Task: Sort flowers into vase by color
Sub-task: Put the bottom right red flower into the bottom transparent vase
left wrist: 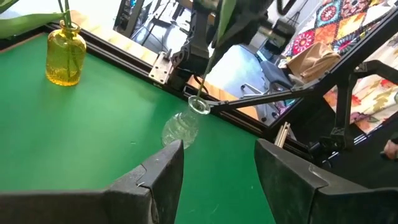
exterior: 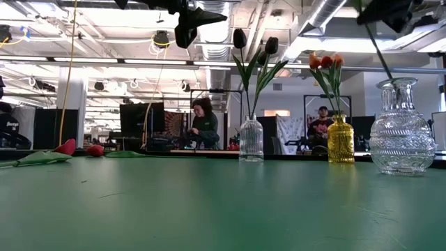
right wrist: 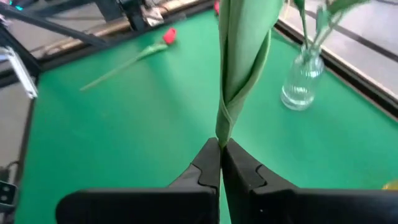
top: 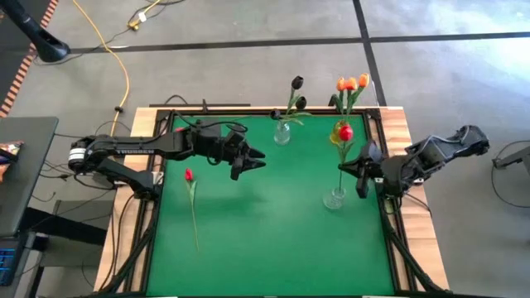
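My right gripper [right wrist: 221,146] is shut on a red tulip [top: 345,132] and holds it over the round clear vase [exterior: 402,139] near the table's right edge. The stem's lower end [left wrist: 200,99] reaches the vase mouth. My left gripper [left wrist: 217,152] hovers open and empty, high over the table's middle [top: 257,159]. A slim clear vase [top: 281,132] holds near-black tulips [exterior: 240,38]. A yellow vase [exterior: 340,139] holds orange tulips [top: 352,83]. Another red tulip [top: 189,175] lies flat on the left of the mat. My right gripper pinches the red tulip between its two fingers at the stem where a leaf wraps it [right wrist: 222,127], partway down from the head. The fingers come slanting down from the table's right, across the stem. The tulip stands nearly upright, lifted, its lower end at the round vase's mouth.
The green mat [top: 265,240] lies bare across its near half. A wooden frame and dark rails [top: 389,240] border it. The three vases stand along the far and right parts. People sit at desks in the room behind [exterior: 205,122].
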`<state>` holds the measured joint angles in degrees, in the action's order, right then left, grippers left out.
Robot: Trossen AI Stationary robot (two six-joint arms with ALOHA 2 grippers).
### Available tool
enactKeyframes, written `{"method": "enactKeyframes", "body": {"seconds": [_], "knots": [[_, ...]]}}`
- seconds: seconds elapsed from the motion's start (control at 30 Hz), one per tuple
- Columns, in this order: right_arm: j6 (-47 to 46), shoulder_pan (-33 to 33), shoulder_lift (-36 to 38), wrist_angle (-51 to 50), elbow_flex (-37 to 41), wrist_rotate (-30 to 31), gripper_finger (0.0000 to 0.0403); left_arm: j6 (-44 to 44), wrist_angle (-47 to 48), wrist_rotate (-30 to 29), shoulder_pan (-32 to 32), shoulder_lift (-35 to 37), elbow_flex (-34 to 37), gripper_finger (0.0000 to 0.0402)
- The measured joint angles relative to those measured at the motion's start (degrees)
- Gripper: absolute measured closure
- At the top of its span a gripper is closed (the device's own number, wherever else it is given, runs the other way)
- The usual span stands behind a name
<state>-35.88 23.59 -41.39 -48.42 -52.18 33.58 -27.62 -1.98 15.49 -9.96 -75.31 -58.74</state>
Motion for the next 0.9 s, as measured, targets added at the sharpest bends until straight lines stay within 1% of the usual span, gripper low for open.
{"method": "enactKeyframes", "body": {"seconds": [0.17, 0.3, 0.43, 0.53, 0.67, 0.8, 0.9], "knots": [[-2.1, 0.1, -0.1, 1.3, 4.3, -0.1, 0.0365, -0.1, 0.0, -0.1, 0.0, 0.0, 0.0, 0.0217], [-5.1, 0.1, -0.2, 1.3, 5.9, -0.5, 0.0358, -0.1, 0.0, -0.1, 0.0, 0.0, 0.0, 0.0217], [-5.8, 0.1, -0.2, 1.3, 6.3, -3.2, 0.0343, -0.1, 0.0, 0.2, 0.0, 0.0, 0.0, 0.0217], [-5.9, 0.1, -0.2, 1.2, 6.3, -4.9, 0.0321, -0.1, 0.0, 0.5, 0.0, 0.0, 0.0, 0.0217], [-6.3, 0.1, -0.2, 0.3, 6.3, -7.7, 0.0279, 0.2, 0.0, 0.6, 0.0, 0.0, 0.0, 0.0217], [-6.5, -0.2, -0.2, -1.1, 6.3, -12.8, 0.0234, 0.4, 0.3, 0.7, 0.0, 0.0, 0.0, 0.0217], [-8.9, -0.6, -0.2, -1.6, 6.3, -17.1, 0.0210, 1.6, 2.2, 0.7, 0.0, 0.0, 0.0, 0.0217]]}}
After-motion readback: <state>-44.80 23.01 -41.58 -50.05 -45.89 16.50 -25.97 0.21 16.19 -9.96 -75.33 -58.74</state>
